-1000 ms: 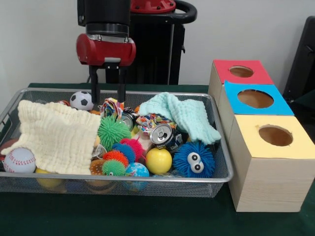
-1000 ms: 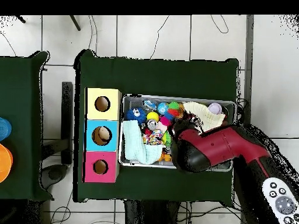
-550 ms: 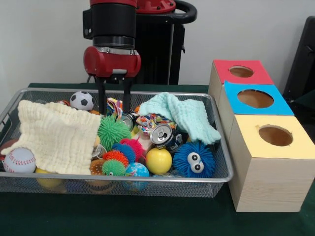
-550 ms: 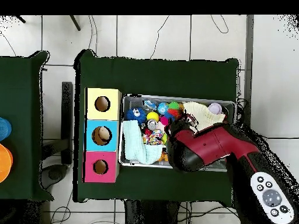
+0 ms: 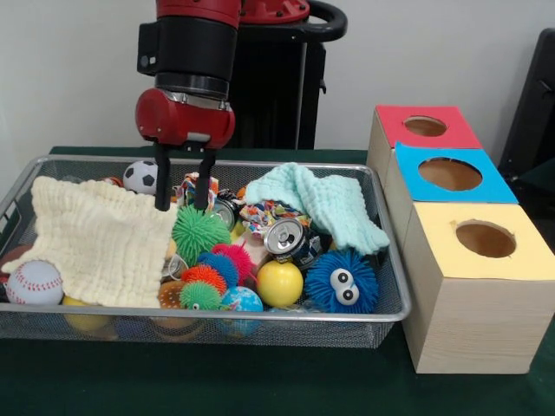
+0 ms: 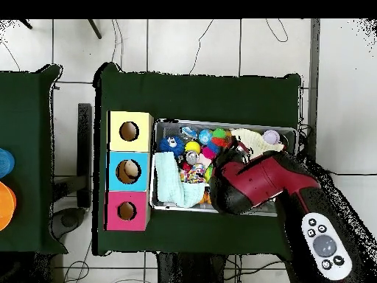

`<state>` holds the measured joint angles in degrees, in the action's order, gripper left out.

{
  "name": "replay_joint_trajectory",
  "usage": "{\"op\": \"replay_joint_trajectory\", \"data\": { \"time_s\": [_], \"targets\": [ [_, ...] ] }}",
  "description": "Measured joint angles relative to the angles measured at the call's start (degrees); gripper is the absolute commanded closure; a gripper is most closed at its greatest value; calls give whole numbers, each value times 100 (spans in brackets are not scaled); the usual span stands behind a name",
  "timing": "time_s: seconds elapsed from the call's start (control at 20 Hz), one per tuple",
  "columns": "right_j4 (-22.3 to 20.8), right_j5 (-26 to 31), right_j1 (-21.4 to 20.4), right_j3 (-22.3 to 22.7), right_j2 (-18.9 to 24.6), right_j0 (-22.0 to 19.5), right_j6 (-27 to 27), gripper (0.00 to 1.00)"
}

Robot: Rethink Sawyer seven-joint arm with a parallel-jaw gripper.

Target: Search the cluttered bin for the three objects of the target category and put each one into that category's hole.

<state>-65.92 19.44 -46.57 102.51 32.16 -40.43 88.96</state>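
- Worktop (image 5: 260, 390): green cloth, carries the wire mesh bin (image 5: 392, 303) and, beside it, the row of wooden boxes.
- Boxes: red-topped box (image 5: 451, 132) farthest back in the front view, blue-topped box (image 5: 486, 186) in the middle, yellow-topped box (image 5: 520, 260) nearest. One round hole each, lined up beside the bin, likely so drops are a short carry.
- Cream cloth (image 5: 95, 238) covers one end of the bin, mint cloth (image 5: 325, 204) drapes the far corner; both probably hide objects.
- Claw (image 5: 183, 206): fingers apart, empty, pointing down into the bin just behind the green spiky ball (image 5: 199, 232), at the cream cloth's edge. Looks set to pick or to probe there.
- Target category not stated; can't tell which three objects count.
- Clutter near the claw: soccer ball (image 5: 143, 177), knotted rope toy (image 5: 198, 186), soda can (image 5: 286, 237), more spiky balls, blue googly-eyed puffer (image 5: 341, 282), yellow ball (image 5: 279, 283), baseball (image 5: 35, 282).
- Tight packing; neighbours may get nudged.
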Motion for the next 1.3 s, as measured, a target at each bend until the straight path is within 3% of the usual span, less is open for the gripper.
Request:
{"op": "replay_joint_trajectory", "data": {
  "time_s": [0.7,1.05,1.3],
  "targets": [
    [-402,-243,145,-191,-1235,676,25,0],
    [-243,-362,512,-186,-1311,481,25,0],
    [94,-471,866,-106,-1242,49,25,0]
  ]
}}
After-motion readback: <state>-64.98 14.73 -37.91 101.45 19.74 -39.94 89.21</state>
